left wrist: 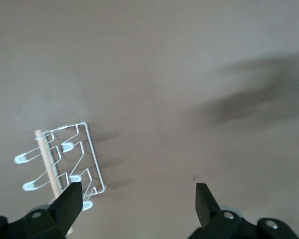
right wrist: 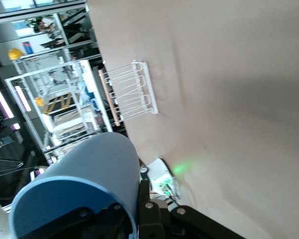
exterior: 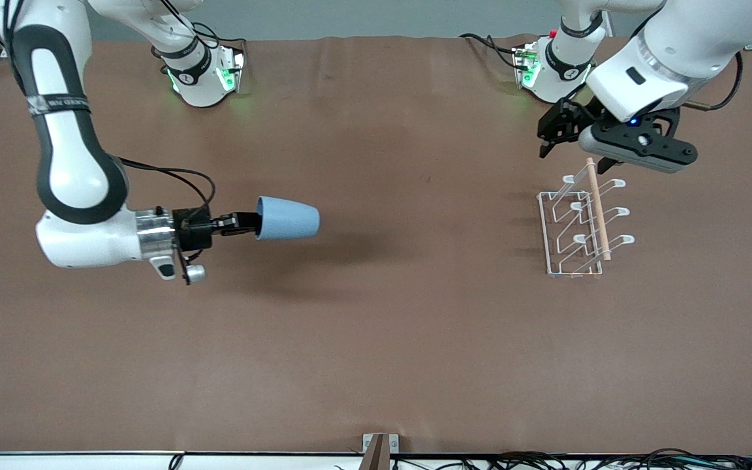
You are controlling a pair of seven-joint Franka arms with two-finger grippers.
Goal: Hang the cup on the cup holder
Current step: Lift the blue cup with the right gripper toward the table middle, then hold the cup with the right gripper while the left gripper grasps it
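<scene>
Your right end effector (exterior: 245,222) is clamped on the rim of the light-blue cup (exterior: 288,218), one finger inside it, holding it on its side in the air over the brown tabletop (exterior: 376,339) toward the right arm's end, its closed bottom pointing toward the left arm's end. The white wire cup holder (exterior: 578,225) stands on the tabletop toward the left arm's end, well apart from the cup, its wooden dowel (exterior: 598,209) along the top and every prong bare. Your left end effector (exterior: 555,134) hangs over the tabletop just beside the holder's farther end, fingers (left wrist: 72,199) spread wide around nothing.
</scene>
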